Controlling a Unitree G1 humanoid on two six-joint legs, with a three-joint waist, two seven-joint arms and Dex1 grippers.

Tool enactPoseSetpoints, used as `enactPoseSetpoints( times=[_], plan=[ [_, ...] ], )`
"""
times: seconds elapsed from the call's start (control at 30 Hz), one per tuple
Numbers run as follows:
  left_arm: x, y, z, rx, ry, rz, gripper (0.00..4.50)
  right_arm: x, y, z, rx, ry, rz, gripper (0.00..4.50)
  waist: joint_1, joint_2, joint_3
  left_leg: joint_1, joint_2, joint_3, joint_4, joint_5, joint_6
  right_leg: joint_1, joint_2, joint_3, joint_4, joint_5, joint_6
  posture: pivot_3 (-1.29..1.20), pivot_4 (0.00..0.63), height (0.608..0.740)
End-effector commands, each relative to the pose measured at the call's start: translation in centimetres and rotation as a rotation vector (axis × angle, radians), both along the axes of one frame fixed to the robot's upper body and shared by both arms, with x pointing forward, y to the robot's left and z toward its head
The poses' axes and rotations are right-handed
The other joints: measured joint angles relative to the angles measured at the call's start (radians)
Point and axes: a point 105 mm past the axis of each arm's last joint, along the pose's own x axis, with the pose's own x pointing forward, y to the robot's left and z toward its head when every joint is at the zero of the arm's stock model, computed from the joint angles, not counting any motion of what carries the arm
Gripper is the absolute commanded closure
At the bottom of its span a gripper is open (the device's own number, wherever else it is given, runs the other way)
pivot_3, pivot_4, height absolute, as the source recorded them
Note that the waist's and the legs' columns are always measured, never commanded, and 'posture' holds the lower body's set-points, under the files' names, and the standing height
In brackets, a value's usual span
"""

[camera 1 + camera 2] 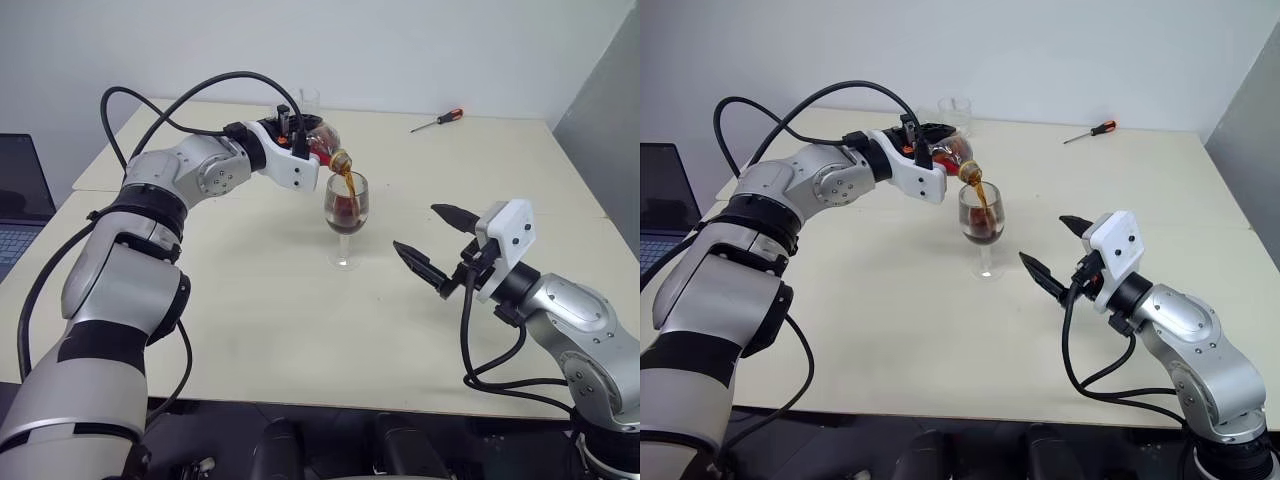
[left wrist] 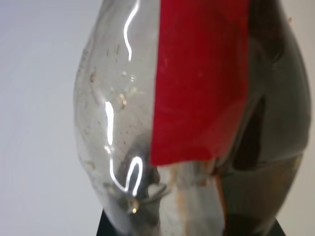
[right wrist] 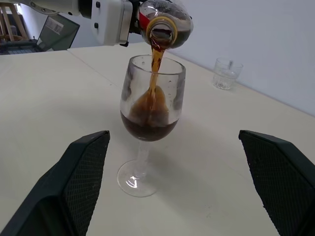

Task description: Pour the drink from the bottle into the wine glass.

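Observation:
My left gripper (image 1: 300, 136) is shut on the small clear bottle (image 1: 322, 143), which is tipped mouth-down over the wine glass (image 1: 346, 205). A thin stream of the dark brown drink (image 3: 156, 59) falls from the bottle's mouth into the bowl, where a brown pool (image 3: 147, 129) has gathered. The glass stands upright on the table's middle. The bottle's red label (image 2: 197, 83) is close up in the left wrist view. To the right of the glass and nearer the front edge, my right gripper (image 1: 416, 227) hangs open above the table, holding nothing, its fingers pointing toward the glass.
A short clear tumbler (image 1: 309, 100) stands at the table's far edge behind the bottle. A red-handled screwdriver (image 1: 437, 120) lies at the far right. A laptop (image 1: 20, 200) sits off the table (image 1: 300, 330) at the left. A grey panel (image 1: 610, 130) rises at the right.

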Motion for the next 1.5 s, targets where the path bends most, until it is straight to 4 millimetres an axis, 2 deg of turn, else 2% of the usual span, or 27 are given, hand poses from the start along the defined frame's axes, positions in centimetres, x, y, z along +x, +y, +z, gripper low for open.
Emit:
enactPoseSetpoints(
  times=[0.03, 0.13, 0.23, 0.47, 0.57, 0.67, 0.8, 0.87, 1.0, 1.13, 1.33, 1.5],
  plan=[
    [-0.2, 0.1, 2.4, -0.050, -0.052, -0.006, 3.73, -0.4, 0.1, 1.3, 0.001, -0.064, 0.011, 0.00, 0.000, 0.000, 0.000, 0.000, 0.000, 0.000, 0.000, 0.000, 0.000, 0.000, 0.000, 0.000, 0.000, 0.000, 0.000, 0.00, 0.150, 0.740],
    [-0.3, -0.1, 2.2, -0.081, -0.025, -0.014, 3.73, -0.4, 0.1, 1.8, 0.023, -0.070, 0.013, 0.00, 0.000, 0.000, 0.000, 0.000, 0.000, 0.000, 0.000, 0.000, 0.000, 0.000, 0.000, 0.000, 0.000, 0.000, 0.000, 0.00, 0.150, 0.740],
    [-0.1, 0.1, 2.3, -0.227, 0.058, -0.010, 3.73, -0.3, 0.4, 2.6, 0.034, -0.087, 0.025, 0.00, 0.000, 0.000, 0.000, 0.000, 0.000, 0.000, 0.000, 0.000, 0.000, 0.000, 0.000, 0.000, 0.000, 0.000, 0.000, 0.00, 0.150, 0.740],
    [-0.1, 0.1, 2.6, -0.482, 0.229, -0.046, 3.74, -0.4, 0.6, 2.9, 0.018, -0.082, 0.048, 0.00, -0.001, 0.000, 0.000, 0.000, 0.000, 0.000, 0.000, 0.000, 0.000, 0.000, 0.000, 0.000, 0.000, 0.001, -0.002, 0.00, 0.150, 0.740],
    [0.3, 0.7, 2.5, -0.746, 0.385, -0.072, 3.74, -0.1, 0.6, 4.0, 0.031, -0.098, 0.063, 0.00, -0.002, 0.000, 0.000, 0.000, 0.000, -0.001, 0.001, 0.000, 0.000, 0.000, 0.000, -0.001, 0.001, 0.001, -0.002, 0.00, 0.150, 0.740],
    [1.2, 3.2, 1.9, -1.028, 0.503, -0.029, 3.74, 0.2, 0.7, 4.7, 0.038, -0.106, 0.079, 0.00, -0.006, 0.000, 0.000, 0.000, 0.000, -0.001, 0.002, 0.000, 0.000, 0.001, 0.000, -0.001, 0.002, 0.001, -0.002, 0.00, 0.150, 0.740],
    [1.5, 7.3, -0.3, -1.370, 0.582, 0.040, 3.74, 0.5, 1.0, 5.2, 0.027, -0.109, 0.111, 0.00, -0.010, 0.000, 0.000, 0.001, 0.001, -0.004, 0.001, 0.000, 0.000, 0.001, 0.002, 0.000, 0.002, 0.002, -0.003, 0.00, 0.150, 0.740],
    [1.3, 8.3, -0.8, -1.439, 0.585, 0.062, 3.74, 0.6, 1.1, 5.3, 0.026, -0.107, 0.123, 0.00, -0.007, 0.000, 0.000, 0.001, 0.002, -0.004, 0.001, 0.000, 0.000, 0.001, 0.002, -0.001, 0.002, 0.002, -0.004, 0.00, 0.150, 0.740],
    [0.6, 11.4, -4.7, -1.575, 0.581, 0.192, 3.74, 0.7, 1.7, 5.5, 0.020, -0.101, 0.170, 0.00, -0.002, 0.000, 0.000, 0.000, 0.002, -0.005, 0.002, 0.000, 0.000, 0.001, 0.002, -0.001, 0.002, 0.002, -0.004, 0.00, 0.150, 0.740],
    [0.1, 12.3, -6.9, -1.639, 0.594, 0.261, 3.74, 0.5, 2.3, 5.5, 0.011, -0.082, 0.211, 0.00, 0.000, 0.000, -0.001, 0.000, 0.002, -0.005, 0.002, 0.000, 0.000, 0.002, 0.001, -0.001, 0.002, 0.002, -0.004, 0.00, 0.150, 0.740],
    [-0.4, 12.1, -10.0, -1.697, 0.623, 0.319, 3.74, 0.1, 3.1, 5.4, -0.003, -0.063, 0.258, 0.00, 0.004, -0.001, -0.001, 0.000, 0.001, -0.006, 0.002, 0.000, 0.000, 0.002, 0.000, -0.001, 0.001, 0.002, -0.004, 0.00, 0.150, 0.740],
    [-0.9, 11.8, -12.1, -1.723, 0.636, 0.338, 2.11, -0.1, 3.3, 5.3, -0.007, -0.060, 0.272, 0.00, 0.001, -0.001, -0.001, 0.000, 0.001, -0.006, 0.001, 0.000, 0.000, 0.002, 0.001, -0.001, 0.001, 0.002, -0.004, 0.00, 0.150, 0.740]
  ],
)
